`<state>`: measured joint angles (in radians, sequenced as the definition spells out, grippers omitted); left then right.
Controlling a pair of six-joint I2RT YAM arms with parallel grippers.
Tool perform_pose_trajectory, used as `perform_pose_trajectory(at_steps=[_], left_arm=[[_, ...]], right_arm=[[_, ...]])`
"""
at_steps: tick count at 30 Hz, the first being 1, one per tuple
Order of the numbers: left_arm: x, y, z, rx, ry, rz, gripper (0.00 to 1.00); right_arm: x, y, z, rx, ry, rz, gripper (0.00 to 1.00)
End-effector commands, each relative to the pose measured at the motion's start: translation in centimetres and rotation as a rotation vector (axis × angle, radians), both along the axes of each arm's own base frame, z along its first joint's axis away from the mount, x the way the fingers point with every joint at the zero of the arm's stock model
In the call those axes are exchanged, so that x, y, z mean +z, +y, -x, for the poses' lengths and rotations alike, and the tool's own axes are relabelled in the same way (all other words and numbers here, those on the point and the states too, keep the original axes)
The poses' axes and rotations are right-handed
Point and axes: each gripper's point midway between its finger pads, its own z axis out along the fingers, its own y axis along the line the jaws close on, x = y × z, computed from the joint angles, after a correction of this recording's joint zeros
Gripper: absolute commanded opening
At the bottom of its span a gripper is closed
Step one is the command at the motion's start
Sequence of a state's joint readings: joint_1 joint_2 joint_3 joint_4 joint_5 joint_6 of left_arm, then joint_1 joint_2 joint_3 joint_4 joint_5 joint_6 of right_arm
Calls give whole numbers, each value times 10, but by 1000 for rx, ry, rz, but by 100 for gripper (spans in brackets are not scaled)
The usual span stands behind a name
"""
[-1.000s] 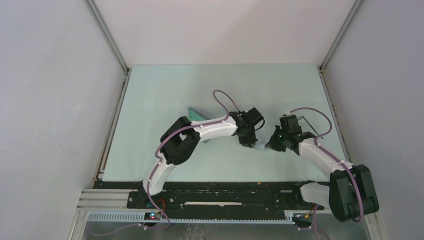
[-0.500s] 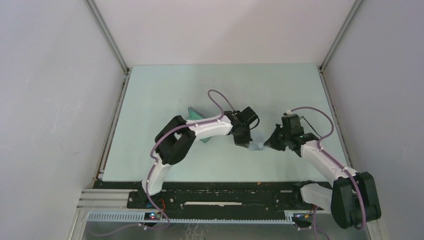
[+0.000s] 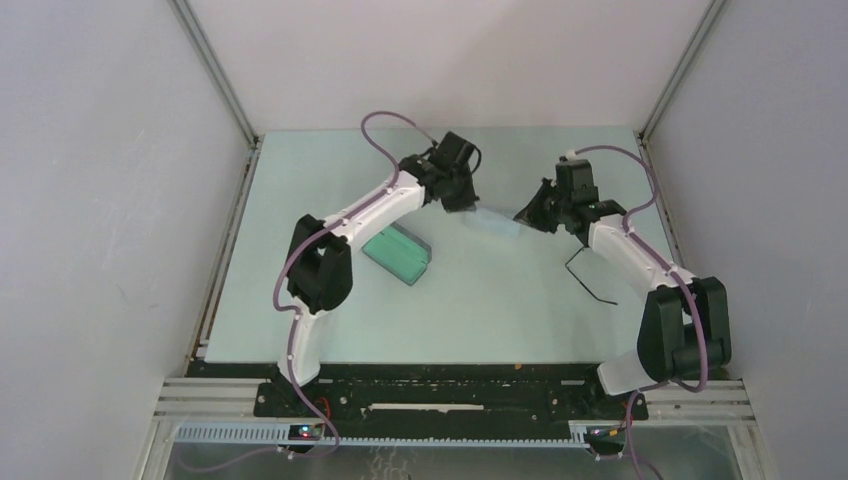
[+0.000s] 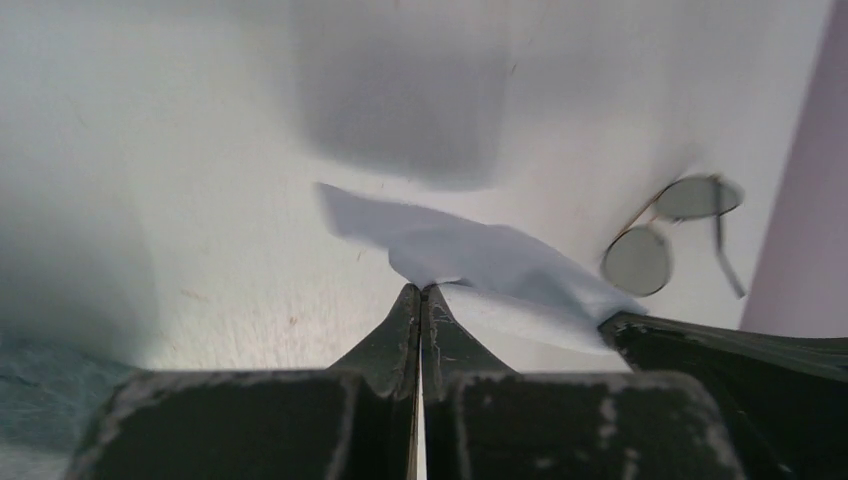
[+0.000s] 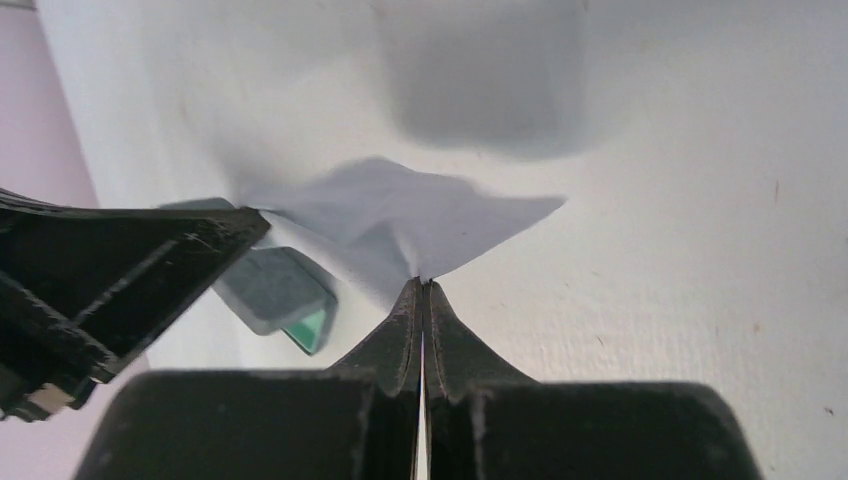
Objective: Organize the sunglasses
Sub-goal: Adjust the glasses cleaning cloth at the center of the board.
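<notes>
Left gripper (image 4: 421, 292) and right gripper (image 5: 421, 284) each pinch a corner of the thin, pale bluish cloth (image 3: 494, 220), holding it up between them.
Left of the cloth lies the rounded grey-green case (image 3: 397, 256); right of it, the wire-framed, round-lensed sunglasses (image 4: 637, 260) rest on the table (image 3: 330, 170).

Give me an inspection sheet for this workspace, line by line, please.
Surface: pale green table, a few small marks.
Job's things: sunglasses lying on the table beside the right arm, untouched.
Also for the job: open case with green lining; cloth stretched in the air between both grippers.
Grippers: left gripper shut on cloth; right gripper shut on cloth.
Cables: purple cable looped over each arm.
Surroundings: white walls, metal frame.
</notes>
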<state>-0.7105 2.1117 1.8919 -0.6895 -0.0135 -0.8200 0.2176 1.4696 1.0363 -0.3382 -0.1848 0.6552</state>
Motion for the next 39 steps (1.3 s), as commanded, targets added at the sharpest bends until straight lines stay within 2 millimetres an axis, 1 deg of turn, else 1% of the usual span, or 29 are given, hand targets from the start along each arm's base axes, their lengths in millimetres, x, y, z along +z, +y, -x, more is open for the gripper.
perform_pose_trajectory(at_steps=[1,3,5,6,8,10,11,13,16,19,21,25,29,33,34,35,37,39], left_arm=[[40,13,-15,-12,-106,-34,0],[37,16,-10,-18,-108,-35,0],[23,20,0,-30,-78,-57,0],[13,22,7,-31,-59,-75,0],[-5,22,22,-34,-24,-82,0],[-23,17,42,-53,6,-85,0],[-36,17,56,-65,33,-102,0],[-50,15,82,-97,85,-114,0],[-69,23,120,-119,154,-152,0],[-80,30,144,-125,191,-166,0],[-82,33,153,-130,201,-171,0],[-89,37,165,-136,225,-184,0],[-97,38,176,-142,250,-201,0],[-99,35,193,-169,289,-192,0],[-100,36,196,-169,296,-196,3],[-100,37,198,-167,300,-202,10],[-99,42,201,-159,307,-211,24],[-96,47,204,-146,307,-208,32]], right_arm=[[32,0,-20,-2,-90,-6,0],[26,-3,-16,-7,-71,25,0],[13,-5,-8,0,-46,50,0],[4,-5,-2,5,-28,59,0],[-22,-6,15,6,30,74,0],[-43,-8,32,-4,77,64,0],[-53,-8,43,-2,98,59,0],[-70,-8,64,2,135,57,0],[-89,-3,97,32,182,58,0],[-99,-1,124,53,203,100,0],[-101,1,135,62,203,126,0],[-100,6,148,73,186,160,3],[-107,4,154,67,203,185,3],[-113,6,163,75,223,186,3],[-114,6,166,79,231,187,5],[-115,6,170,84,240,187,10],[-118,6,179,92,259,189,25],[-118,5,188,103,276,194,33]])
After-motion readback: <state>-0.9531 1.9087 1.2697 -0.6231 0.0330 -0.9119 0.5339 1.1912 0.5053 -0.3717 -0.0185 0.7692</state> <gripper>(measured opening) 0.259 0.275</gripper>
